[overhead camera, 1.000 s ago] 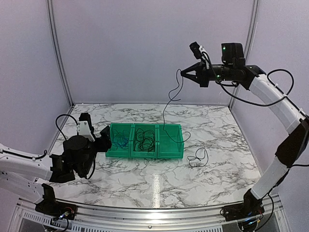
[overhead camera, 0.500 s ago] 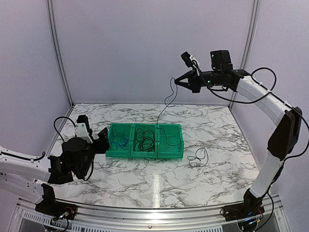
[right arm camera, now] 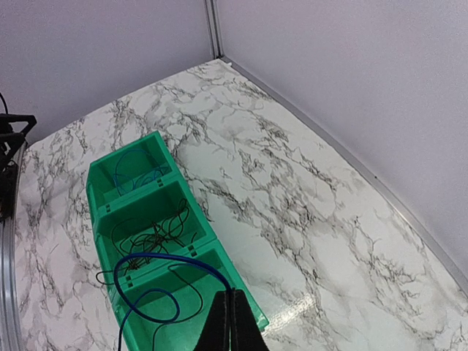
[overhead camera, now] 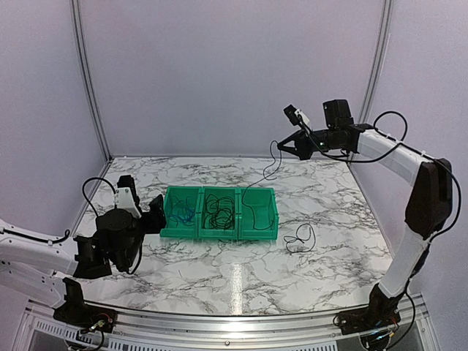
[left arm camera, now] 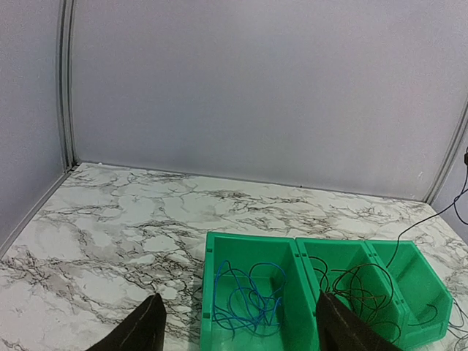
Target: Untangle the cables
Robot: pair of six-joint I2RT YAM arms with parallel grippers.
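Evidently the task is judged part-done: the blue cable (left arm camera: 245,296) is laid alone in the left compartment of the green bin (overhead camera: 219,233), one black cable (right arm camera: 175,256) is pinched in the right gripper (overhead camera: 279,144) and trailed into the right compartment, a black tangle (left arm camera: 357,287) is left in the middle, and the left gripper (overhead camera: 155,210) is spread, empty.

Your left arm (overhead camera: 29,252) and right arm (overhead camera: 391,150) share one build: glossy white link shells joined by black joint housings. Thick black cables (overhead camera: 387,112) loop loosely outside each. A small black camera block (overhead camera: 295,115) sits at each wrist. The left arm's fingers (left arm camera: 142,333) are dark, matte and tapered, and the right arm's fingers (right arm camera: 223,325) are black.
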